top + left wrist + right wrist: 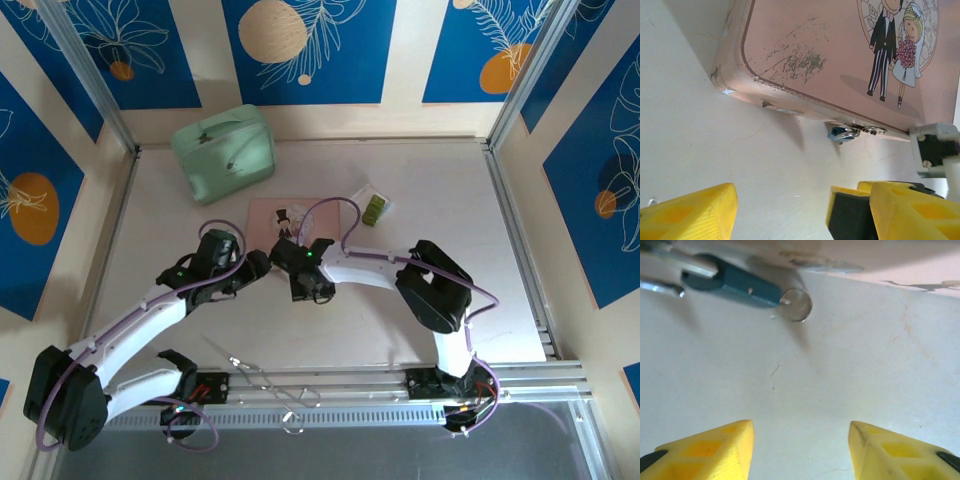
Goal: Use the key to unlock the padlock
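Two claws: both stand open and hold nothing.
Left claw (790,215): fingers wide apart, well above the table (715,150), facing the near edge of the tin (840,60).
Right claw (800,450): fingers parted with bare table between them, the padlock just ahead.
Padlock (732,285): on the table against the tin's edge, its shackle (685,266) toward the tin's clasp (872,131) and its blue body pointing out at the right claw.
Key: a round silvery piece (795,305) sits at the blue end. It may be the key's head in the lock, but that cannot be told.
Step, judged: close on the round piece and turn it.
Risk, slip: the piece is tiny and smooth, so broad fingers may pinch its rim and skid off.
Risk, spin: the lock lies loose. With nothing bracing the body, a twist may roll the whole lock instead of the key.
Risk, shove: a low approach may push the lock sideways along the tin.
Risk, clash: the claws sit near each other, so one reaching in may strike the other.
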Motion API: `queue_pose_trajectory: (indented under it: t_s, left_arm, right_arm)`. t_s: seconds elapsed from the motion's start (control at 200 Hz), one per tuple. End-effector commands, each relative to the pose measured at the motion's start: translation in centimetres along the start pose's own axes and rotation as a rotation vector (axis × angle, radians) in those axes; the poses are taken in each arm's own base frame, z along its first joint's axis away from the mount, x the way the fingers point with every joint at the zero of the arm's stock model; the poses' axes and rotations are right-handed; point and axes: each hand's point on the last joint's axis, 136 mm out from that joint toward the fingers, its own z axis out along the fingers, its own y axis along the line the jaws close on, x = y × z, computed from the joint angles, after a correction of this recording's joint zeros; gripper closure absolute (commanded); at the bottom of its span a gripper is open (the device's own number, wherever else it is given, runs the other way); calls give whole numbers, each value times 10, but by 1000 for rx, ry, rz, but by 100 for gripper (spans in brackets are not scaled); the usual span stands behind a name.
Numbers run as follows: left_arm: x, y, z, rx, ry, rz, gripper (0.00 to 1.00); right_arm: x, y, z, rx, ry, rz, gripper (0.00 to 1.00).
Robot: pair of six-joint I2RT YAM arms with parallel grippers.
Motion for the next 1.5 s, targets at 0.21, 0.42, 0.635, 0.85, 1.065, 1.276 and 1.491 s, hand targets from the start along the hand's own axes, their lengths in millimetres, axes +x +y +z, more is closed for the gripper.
queue_pose_trajectory:
  t_s: [0.21,0.42,0.635,0.85,1.065,1.276,1.491]
  left_arm:
    - [-27,-2,-7,-73,-67,153,27]
    - [-54,-3,5,-110,-90,160,24]
    - [-79,0,15,-108,-93,116,24]
    - [-89,4,36,-68,-78,56,27]
    - [-86,-3,50,-32,-27,56,31]
    - [-78,4,57,-34,-7,37,33]
    - [-72,7,57,-28,0,26,34]
  right_arm:
    - [-36,24,-40,-394,-181,-135,46]
    - [-48,1,-72,-541,-364,-20,50]
    - [-39,9,-61,-429,-398,-68,52]
    - [-45,16,-40,-270,-329,-94,55]
    - [-53,15,-39,-183,-313,-42,51]
    - [-50,18,-20,-98,-281,-95,45]
    - [-48,12,-9,30,-289,-175,42]
